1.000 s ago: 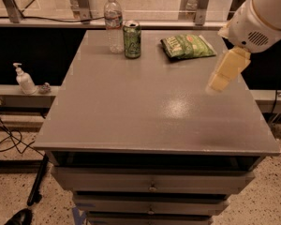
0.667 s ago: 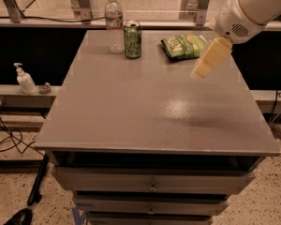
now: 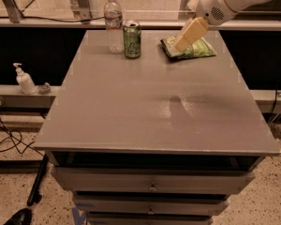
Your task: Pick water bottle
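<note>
The water bottle [image 3: 114, 23] is a slim clear plastic bottle with a white cap and a narrow label band. It stands upright at the far left of the grey table [image 3: 131, 107], just left of a green drink can [image 3: 132, 39]. My gripper [image 3: 189, 34] hangs from the white arm at the upper right, above the table's far right part and over a green snack bag [image 3: 189, 49]. It is well to the right of the bottle and holds nothing that I can see.
A small white pump-dispenser bottle [image 3: 25, 79] stands on a low ledge left of the table. Cables [image 3: 4, 135] lie on the floor at the lower left. Drawers [image 3: 152, 186] sit under the table's front edge. A rail runs behind the table.
The arm and gripper have moved up and to the left across the table, from its right middle part to above the snack bag. The bottle and can have not moved.
</note>
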Available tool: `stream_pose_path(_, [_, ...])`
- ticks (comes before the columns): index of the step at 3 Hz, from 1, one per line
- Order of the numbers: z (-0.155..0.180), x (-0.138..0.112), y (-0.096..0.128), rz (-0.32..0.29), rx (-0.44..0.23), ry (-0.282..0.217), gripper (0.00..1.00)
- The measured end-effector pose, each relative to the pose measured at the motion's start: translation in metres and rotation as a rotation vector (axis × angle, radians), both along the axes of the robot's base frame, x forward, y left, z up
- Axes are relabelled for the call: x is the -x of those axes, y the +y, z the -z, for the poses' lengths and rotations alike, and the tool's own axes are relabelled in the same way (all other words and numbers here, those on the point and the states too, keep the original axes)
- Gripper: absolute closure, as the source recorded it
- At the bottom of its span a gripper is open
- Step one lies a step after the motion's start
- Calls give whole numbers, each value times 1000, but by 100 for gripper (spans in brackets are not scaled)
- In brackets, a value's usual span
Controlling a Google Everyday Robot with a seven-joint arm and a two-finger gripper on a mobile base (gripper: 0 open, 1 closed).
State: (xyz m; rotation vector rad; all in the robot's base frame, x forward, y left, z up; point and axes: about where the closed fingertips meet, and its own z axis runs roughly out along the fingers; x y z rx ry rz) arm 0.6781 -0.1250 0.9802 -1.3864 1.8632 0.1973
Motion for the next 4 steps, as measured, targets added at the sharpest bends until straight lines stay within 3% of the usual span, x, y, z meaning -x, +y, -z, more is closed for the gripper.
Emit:
stream_pose_path(1, [-16,-37,23,-26,-112,-45,0])
stream_pose_path(3, [-15,-42,24,-2,-142,-58,0])
stream_pose_path(4, [-16,-67,47,19,-198,-91,0])
